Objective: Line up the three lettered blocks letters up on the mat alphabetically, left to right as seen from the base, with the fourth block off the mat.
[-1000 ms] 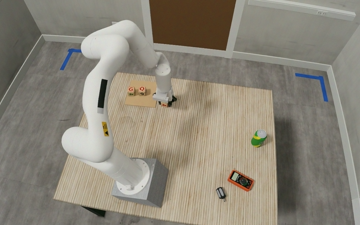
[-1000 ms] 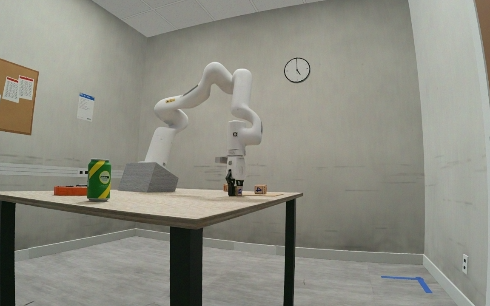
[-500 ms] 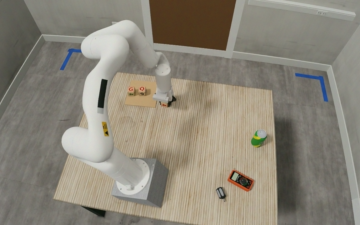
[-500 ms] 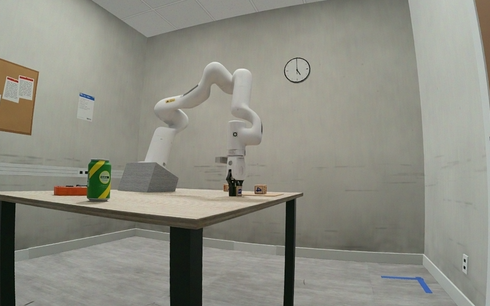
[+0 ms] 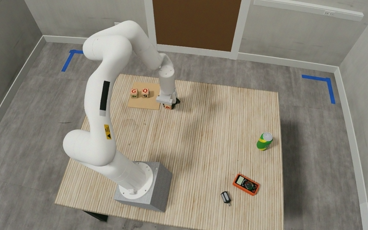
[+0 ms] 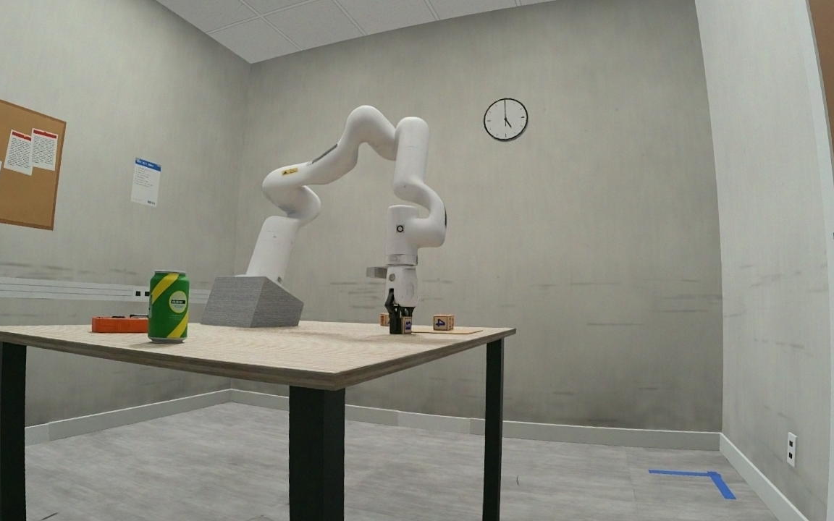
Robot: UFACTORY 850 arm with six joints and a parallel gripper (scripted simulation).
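A tan mat (image 5: 143,103) (image 6: 466,333) lies at the far left of the table. Two wooden blocks stand side by side on it, G (image 5: 134,93) on the left and Q (image 5: 145,92) on the right, letters up. One block with a 4 on its side (image 6: 443,322) shows on the mat in the exterior view. My gripper (image 5: 168,105) (image 6: 401,325) points straight down just off the mat's right edge. It is shut on a third block (image 5: 167,107) (image 6: 407,325) at table level; its top face is hidden. Another block (image 6: 384,318) peeks out left of the gripper in the exterior view.
On the wooden table (image 5: 208,128), a green and yellow can (image 5: 264,141) (image 6: 169,305) stands at the right. An orange multimeter (image 5: 245,184) (image 6: 119,323) and a small black object (image 5: 225,197) lie at the front right. The grey robot base (image 5: 151,188) is at the front.
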